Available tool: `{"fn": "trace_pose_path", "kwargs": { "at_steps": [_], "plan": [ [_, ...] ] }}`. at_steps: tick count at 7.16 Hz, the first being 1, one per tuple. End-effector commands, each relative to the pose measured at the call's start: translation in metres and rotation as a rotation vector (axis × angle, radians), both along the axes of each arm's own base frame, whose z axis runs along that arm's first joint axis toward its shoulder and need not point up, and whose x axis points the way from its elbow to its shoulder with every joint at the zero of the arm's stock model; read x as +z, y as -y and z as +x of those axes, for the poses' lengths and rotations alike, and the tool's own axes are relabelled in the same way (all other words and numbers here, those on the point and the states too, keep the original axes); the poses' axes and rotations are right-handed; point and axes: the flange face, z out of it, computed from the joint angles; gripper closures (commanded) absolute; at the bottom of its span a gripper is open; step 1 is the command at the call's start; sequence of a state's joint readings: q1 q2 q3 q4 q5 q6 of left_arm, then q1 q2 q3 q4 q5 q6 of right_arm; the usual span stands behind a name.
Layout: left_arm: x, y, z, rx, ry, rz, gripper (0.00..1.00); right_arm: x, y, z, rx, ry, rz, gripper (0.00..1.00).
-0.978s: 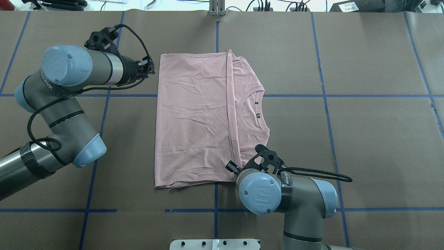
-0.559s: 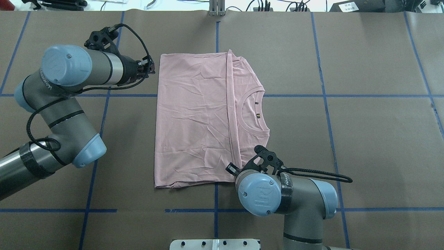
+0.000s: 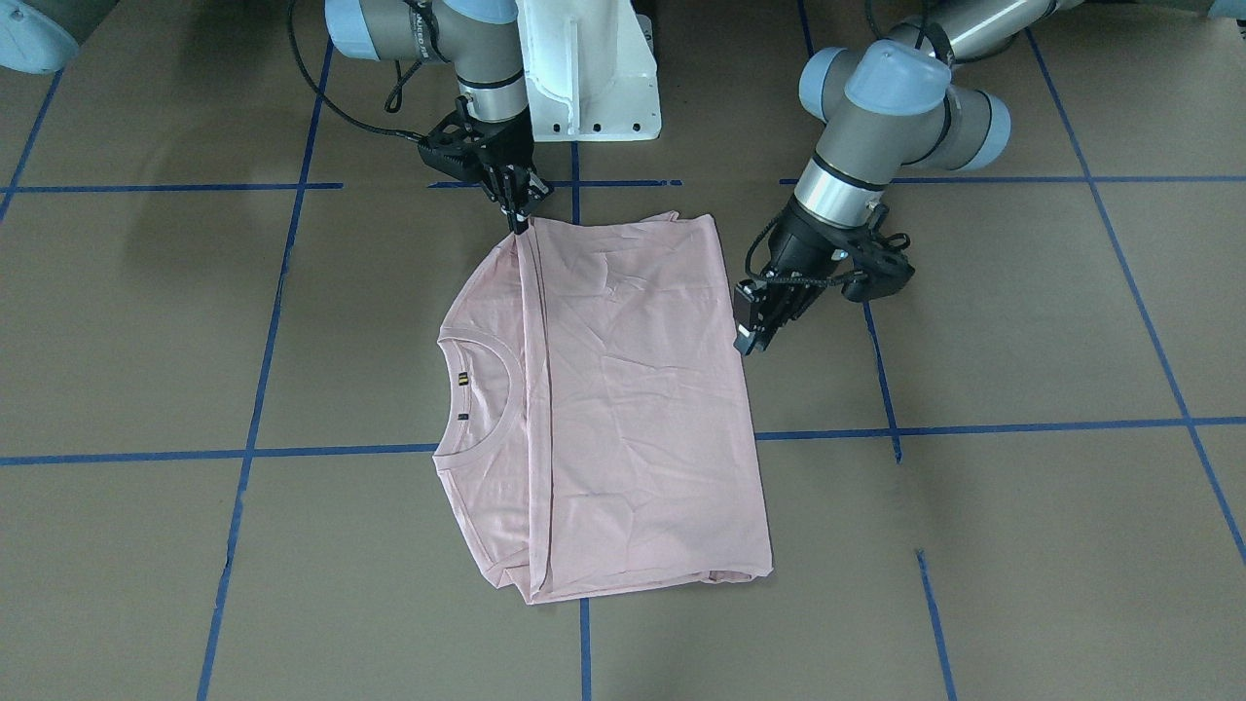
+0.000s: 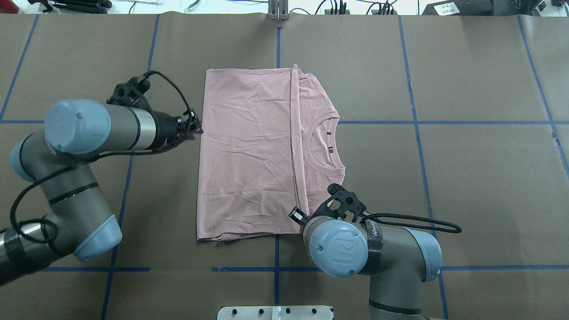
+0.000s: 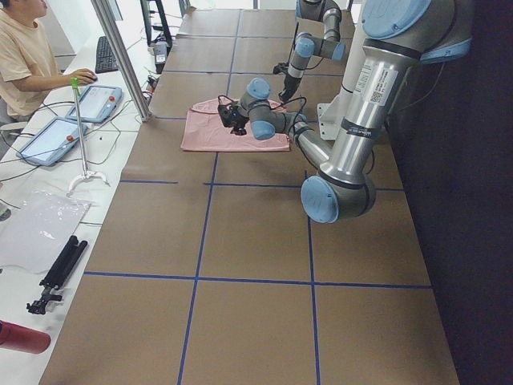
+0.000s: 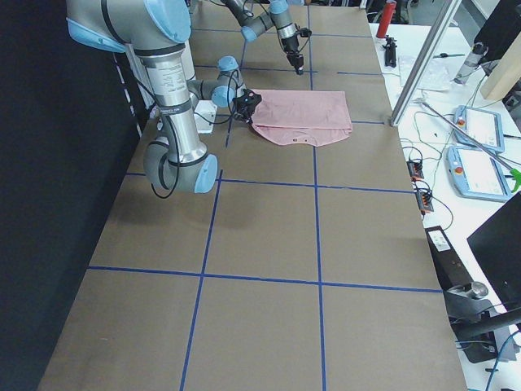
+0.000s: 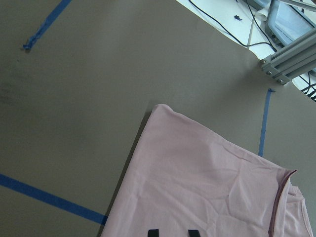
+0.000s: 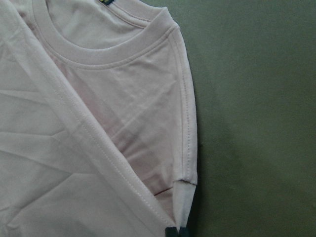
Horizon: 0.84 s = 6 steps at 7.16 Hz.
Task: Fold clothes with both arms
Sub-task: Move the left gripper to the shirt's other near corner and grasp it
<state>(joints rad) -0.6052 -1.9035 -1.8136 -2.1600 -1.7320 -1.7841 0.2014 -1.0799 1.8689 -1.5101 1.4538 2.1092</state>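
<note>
Currently right fingers [image 3: 516, 212] tight on T-shirt [image 3: 633, 409] corner, left fingers [image 3: 761, 316] apart.

Pale pink T-shirt [image 4: 249, 155] lies flat, plain side up, its hem folded across to just short of the round collar. The left arm [image 4: 89, 129] holds the left gripper [image 4: 195, 126] parted beside the folded edge. The right arm [image 4: 391, 253] has the right gripper [image 3: 519, 224] pinching the near sleeve corner.

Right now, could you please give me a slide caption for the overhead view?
Partly folded pink T-shirt on a brown table: left claw beside one edge, right arm over the near corner.
</note>
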Motion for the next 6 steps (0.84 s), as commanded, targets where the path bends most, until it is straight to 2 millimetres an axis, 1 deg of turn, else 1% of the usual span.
{"fn": "trace_pose_path", "kwargs": {
  "at_steps": [1,2,3,4,5,6],
  "plan": [
    [0.010,-0.080,0.017,0.065,-0.037,-0.125,0.57,-0.001,0.000,0.003,0.001,0.003,0.000,1.00],
    [0.015,-0.108,0.042,0.087,-0.008,-0.157,0.57,0.000,0.000,0.003,0.001,0.002,0.000,1.00],
    [0.016,-0.130,0.058,0.113,0.071,-0.182,0.56,0.000,0.000,0.003,0.001,0.002,0.000,1.00],
    [0.019,-0.138,0.063,0.125,0.090,-0.188,0.54,0.000,0.000,0.003,0.002,0.002,0.001,1.00],
    [0.028,-0.148,0.072,0.140,0.112,-0.190,0.53,0.000,0.000,0.003,0.002,0.002,0.001,1.00],
    [0.030,-0.152,0.075,0.142,0.118,-0.188,0.53,0.000,0.000,0.003,0.002,0.002,0.001,1.00]
  ]
}}
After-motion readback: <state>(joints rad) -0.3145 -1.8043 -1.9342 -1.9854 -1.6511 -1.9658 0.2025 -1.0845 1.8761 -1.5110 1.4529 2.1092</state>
